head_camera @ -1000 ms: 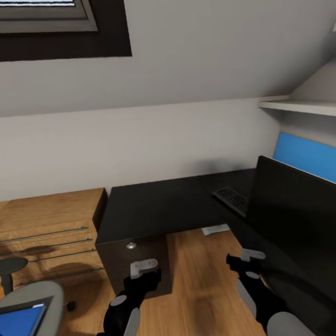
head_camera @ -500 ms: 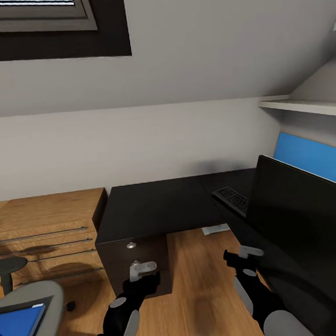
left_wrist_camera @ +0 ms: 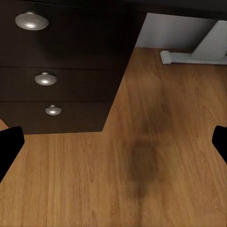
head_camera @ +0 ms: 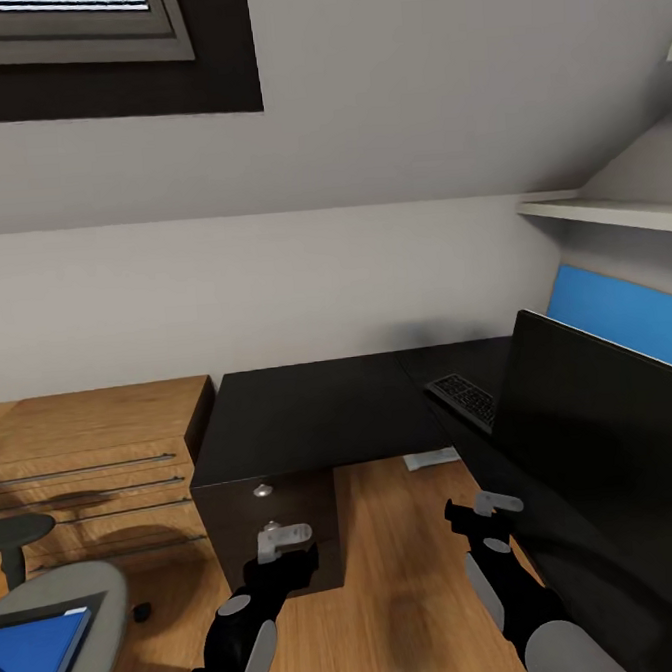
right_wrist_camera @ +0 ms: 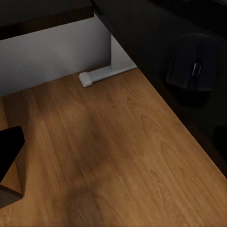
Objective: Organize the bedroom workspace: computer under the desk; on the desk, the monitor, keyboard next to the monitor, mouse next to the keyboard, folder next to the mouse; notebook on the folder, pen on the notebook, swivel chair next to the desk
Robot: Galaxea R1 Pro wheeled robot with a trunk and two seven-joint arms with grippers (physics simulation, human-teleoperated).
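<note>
We face the desk (head_camera: 311, 413), an L-shaped worktop with a matte black surface, a blue back panel (head_camera: 620, 318) and a white leg with a flat foot (right_wrist_camera: 101, 73) on the oak floor (head_camera: 414, 591). The monitor (head_camera: 603, 428), a wide black flat screen, stands along the right-hand arm of the worktop; beyond it the keyboard (head_camera: 466, 399) lies near the inner corner, slim, with rows of small dark keys. The right wrist view adds the mouse (right_wrist_camera: 191, 66), small, black and rounded, lying close to the worktop's front edge. The left wrist view shows a dark drawer pedestal (left_wrist_camera: 61, 71) under the worktop's left end, with three round metal knobs. At the head view's lower left corner the folder (head_camera: 38, 658), flat and bright blue, lies on the grey seat of the swivel chair (head_camera: 94, 603). Beside the worktop's left end stands an oak drawer unit (head_camera: 94, 463) with bar handles.

Our left gripper (head_camera: 283, 546) and right gripper (head_camera: 481, 514) hang low over the floor, both empty. The left jaws stand wide; both fingers of the right show, also wide apart.
</note>
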